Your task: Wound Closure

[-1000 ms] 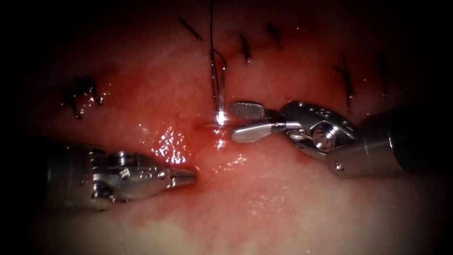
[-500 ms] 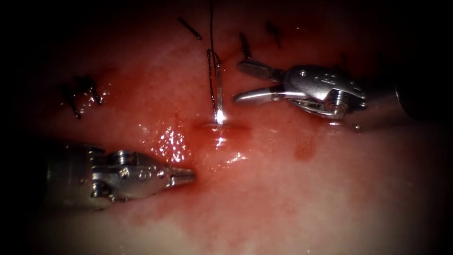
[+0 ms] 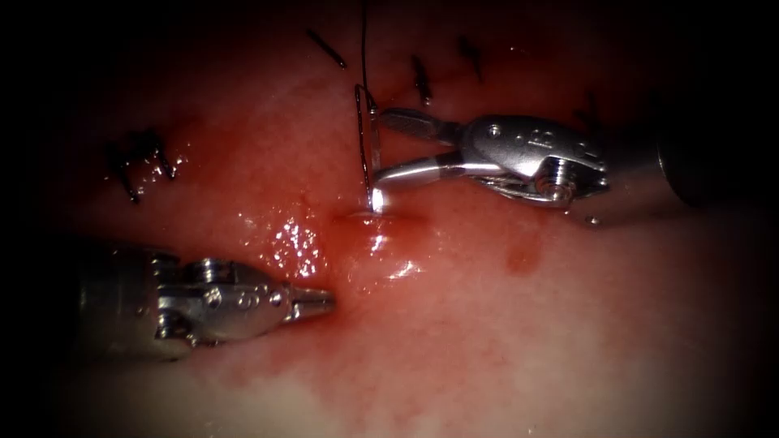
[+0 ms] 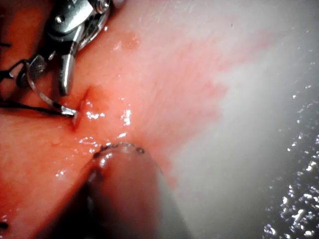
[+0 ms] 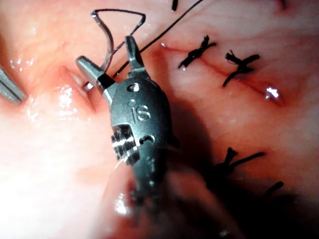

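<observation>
Needle [image 3: 372,154] is our landmark: it stands nearly upright in the tissue [image 3: 487,324], one end sunk at a small wet puncture in the cut [image 3: 381,217], the rest of its curve rising free above the surface. We see the thread [image 3: 363,40] running from the needle's upper end back down beside it toward the tissue, and a strand running up out of the lit field. In the right wrist view the same needle [image 5: 107,42] arcs up from the tissue [image 5: 50,174] with the thread [image 5: 169,27] trailing off across the flesh.

To the right of the needle, the right tool [image 3: 381,148] has its jaws spread wide, one tip near the needle's upper end and the other near its foot, straddling the shaft without closing on it. We think the jaws are just touching or barely clear of the metal; the view is too close to say which. It holds nothing.

Below and to the left of the needle, well apart from it, the left tool [image 3: 329,302] lies low over the tissue with its jaws closed to a point, gripping nothing.

Red fluid [image 3: 373,251] pools below the needle's foot. Beyond the needle and to both sides sit finished stitches [image 3: 420,81], dark knots with short cut ends. The left wrist view shows the needle [image 4: 42,94] entering the cut [image 4: 82,107].
</observation>
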